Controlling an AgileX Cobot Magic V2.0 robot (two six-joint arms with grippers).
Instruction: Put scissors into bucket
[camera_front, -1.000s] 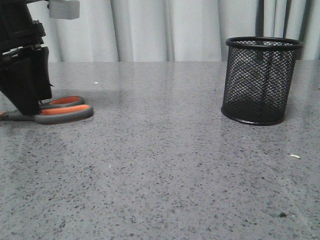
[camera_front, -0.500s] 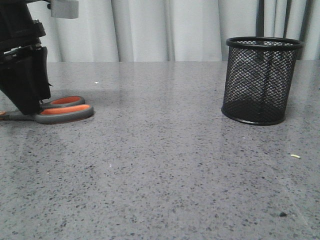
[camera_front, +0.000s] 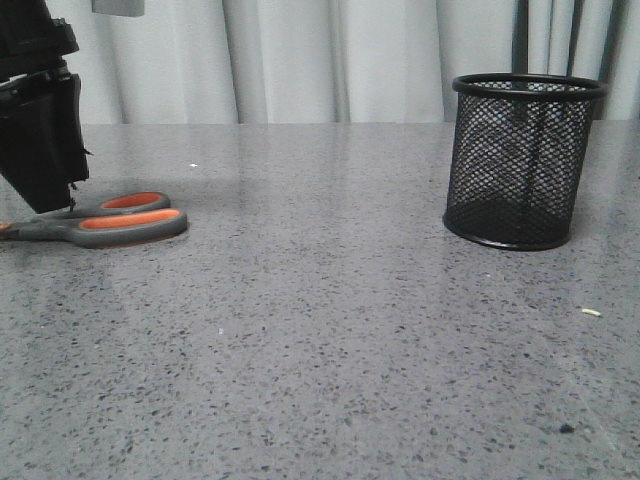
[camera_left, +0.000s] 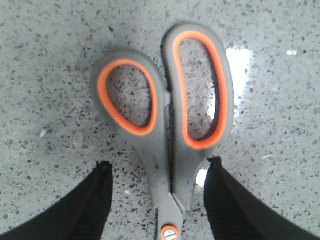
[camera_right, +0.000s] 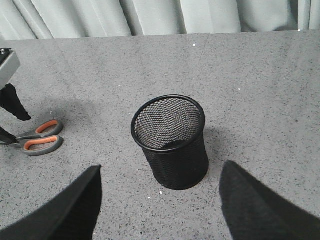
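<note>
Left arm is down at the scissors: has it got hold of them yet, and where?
Nothing is held. The left gripper is open, its fingers straddling the scissors just below the handle loops without touching; the scissors lie flat on the table. The right gripper is open too.

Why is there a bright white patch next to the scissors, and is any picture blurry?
Left wrist view: the white patch is glare on the shiny table, beside the scissors; the dark fingers look soft. Front view: the bucket is sharp and reflects faintly. Right wrist view: the fingers are blurred, and the bucket throws a soft shadow.
</note>
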